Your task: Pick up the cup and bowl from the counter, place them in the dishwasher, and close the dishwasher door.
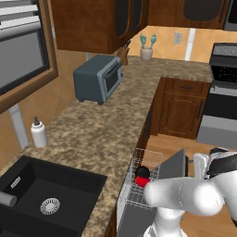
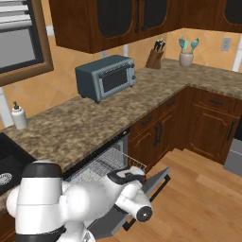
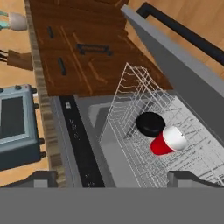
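**Dishes loaded, door left to close**

Your gripper [image 3: 112, 181] hangs over the rack with jaws wide and empty. Below it, the cup [image 3: 168, 141] lies tipped, touching the bowl [image 3: 150, 124] (both inside the dishwasher [image 3: 131, 144]). Beyond, the dishwasher door [image 3: 183, 65] is still down.

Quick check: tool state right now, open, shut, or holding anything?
Tool: open and empty, above the white wire rack; the small red tapered cup and shallow round black bowl lie in it.
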